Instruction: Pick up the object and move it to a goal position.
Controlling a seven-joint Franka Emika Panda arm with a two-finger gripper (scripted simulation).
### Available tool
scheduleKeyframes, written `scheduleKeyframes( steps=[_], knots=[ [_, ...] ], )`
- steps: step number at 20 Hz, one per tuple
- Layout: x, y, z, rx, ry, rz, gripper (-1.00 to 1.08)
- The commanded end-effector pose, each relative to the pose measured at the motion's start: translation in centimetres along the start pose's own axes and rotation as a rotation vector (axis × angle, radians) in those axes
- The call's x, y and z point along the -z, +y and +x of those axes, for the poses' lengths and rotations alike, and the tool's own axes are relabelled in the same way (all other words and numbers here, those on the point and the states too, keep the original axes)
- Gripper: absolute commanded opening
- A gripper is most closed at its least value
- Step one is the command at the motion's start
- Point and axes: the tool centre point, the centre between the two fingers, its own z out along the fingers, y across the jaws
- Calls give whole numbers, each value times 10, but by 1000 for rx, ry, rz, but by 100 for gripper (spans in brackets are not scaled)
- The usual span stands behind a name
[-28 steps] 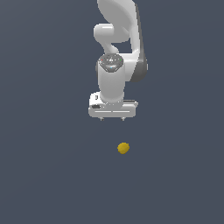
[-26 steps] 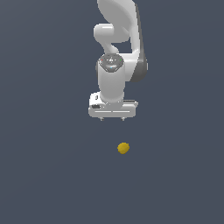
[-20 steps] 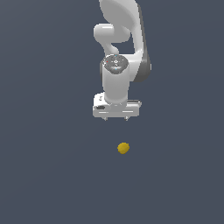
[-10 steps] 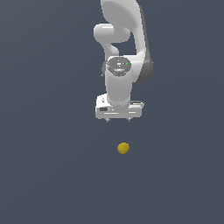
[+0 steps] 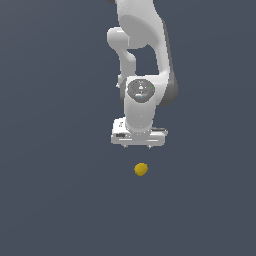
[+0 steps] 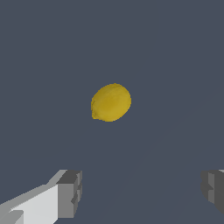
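Seen from the exterior view, the white arm (image 5: 142, 55) reaches down from the top of the picture, its wrist turned so that the gripper (image 5: 138, 146) points straight downward, with the broad white hand-body level and only the short finger stubs showing under it. The yellow object (image 5: 141, 169) lies on the plain dark grey surface (image 5: 55, 190) just below the gripper, apart from it and roughly in line with its middle, a shade toward the exterior view's right. Nothing is held. Turning to the wrist view, the two grey fingertips (image 6: 70, 193) stand far apart at the two sides of the picture, so the jaws are spread wide with bare grey surface showing in the gap. The object (image 6: 111, 102) is roundish, slightly lemon-shaped with a small nub at one end, and sits beyond the fingertips, between their lines and touching neither.
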Motion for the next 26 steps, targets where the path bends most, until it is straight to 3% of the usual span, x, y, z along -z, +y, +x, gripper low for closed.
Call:
scheduleKeyframes(
  steps=[1,12,26],
  knots=[
    [-10,-4,12,-29,6,-4,100],
    [-46,-20,52,-127,29,-20,100],
    [-67,-22,58,-143,32,-22,100]
  ],
)
